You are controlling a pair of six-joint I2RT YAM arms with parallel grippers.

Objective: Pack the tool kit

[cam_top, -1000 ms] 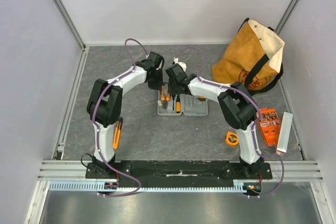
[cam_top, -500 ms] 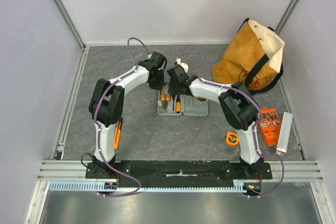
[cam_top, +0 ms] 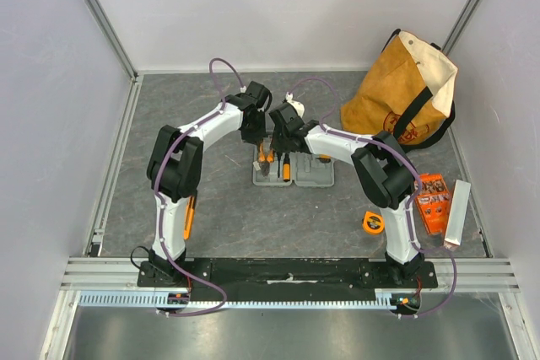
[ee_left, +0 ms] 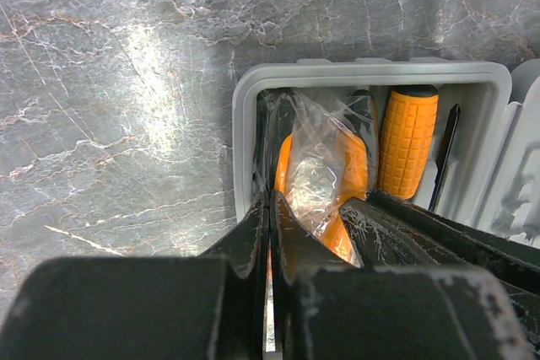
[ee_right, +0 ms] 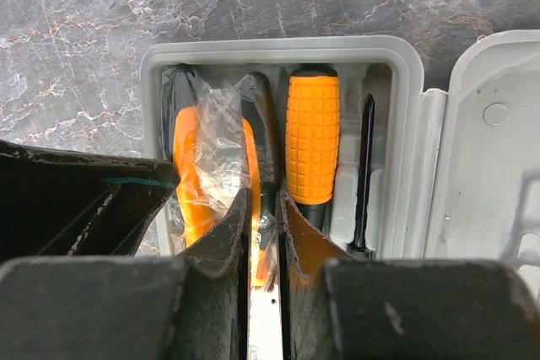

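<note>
The grey tool kit case (cam_top: 292, 171) lies open mid-table. Its tray (ee_left: 245, 124) holds pliers in clear plastic wrap (ee_left: 325, 170), an orange-handled screwdriver (ee_right: 312, 137) and a thin black driver (ee_right: 364, 174). The lid (ee_right: 494, 149) lies flat to the right. My left gripper (ee_left: 270, 200) is shut, its tips at the tray's left wall against the wrap. I cannot tell whether it pinches the film. My right gripper (ee_right: 262, 208) is shut on the pliers' right handle (ee_right: 263, 145). Both grippers meet over the tray in the top view, left (cam_top: 258, 134) and right (cam_top: 279, 144).
A tan canvas bag (cam_top: 405, 94) stands at the back right. An orange bit box (cam_top: 432, 202), a silver bar (cam_top: 458, 212) and a tape measure (cam_top: 372, 222) lie at the right. An orange-and-black tool (cam_top: 188, 215) lies by the left arm's base.
The left arm's wrist has shifted slightly right, closer to the right gripper over the tray. The right gripper and the case have barely moved.
</note>
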